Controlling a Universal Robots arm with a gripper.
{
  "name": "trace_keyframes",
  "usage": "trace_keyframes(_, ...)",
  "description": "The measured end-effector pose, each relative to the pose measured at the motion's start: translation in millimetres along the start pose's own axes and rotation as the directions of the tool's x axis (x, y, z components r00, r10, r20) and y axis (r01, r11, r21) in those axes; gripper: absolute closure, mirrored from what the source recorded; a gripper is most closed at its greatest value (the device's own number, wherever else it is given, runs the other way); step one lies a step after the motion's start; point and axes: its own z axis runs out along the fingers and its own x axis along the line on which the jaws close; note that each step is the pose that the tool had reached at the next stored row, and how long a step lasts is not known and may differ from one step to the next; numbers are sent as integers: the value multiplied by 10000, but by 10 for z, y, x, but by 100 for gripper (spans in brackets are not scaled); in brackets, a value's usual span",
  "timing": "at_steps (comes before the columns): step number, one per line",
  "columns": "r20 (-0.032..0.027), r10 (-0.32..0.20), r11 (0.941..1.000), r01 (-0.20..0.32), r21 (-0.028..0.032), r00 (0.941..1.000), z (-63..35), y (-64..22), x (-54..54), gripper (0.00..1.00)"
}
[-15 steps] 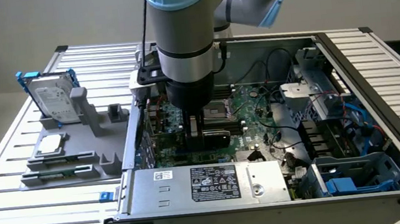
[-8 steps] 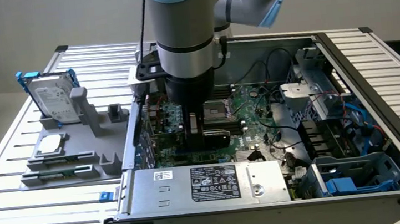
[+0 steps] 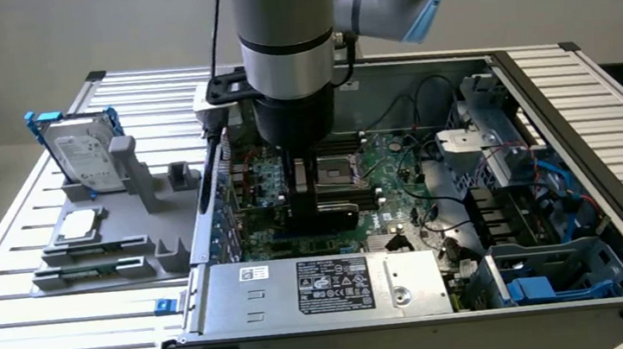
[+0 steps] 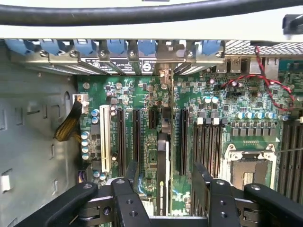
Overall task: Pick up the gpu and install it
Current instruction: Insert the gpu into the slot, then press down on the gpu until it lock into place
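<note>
- Gpu (image 4: 163,156), a thin short expansion card seen edge-on, stands upright in a long black slot of the green motherboard (image 4: 142,94), inside the open grey metal computer case (image 3: 583,111) on the slatted metal table (image 3: 51,341).
- Black two-fingered gripper (image 4: 166,168) hangs over the card. Its jaws are spread wide, one finger on each side, and neither touches it.
- Judgement: this is the seating or release stage. Done well, the card sits square and fully down, with its end bracket flush at the rear panel.
- Gripper motion should stay in line with the card, so no finger nudges it sideways.
- Look: dark narrow edge with a silver metal bracket at the rear wall. The cooler face cannot be made out from this angle.
</note>
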Motion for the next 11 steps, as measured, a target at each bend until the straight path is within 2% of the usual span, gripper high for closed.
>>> trace_keyframes(11, -1, 0, 10000, 0, 0, 10000, -368, -13, -13, 42)
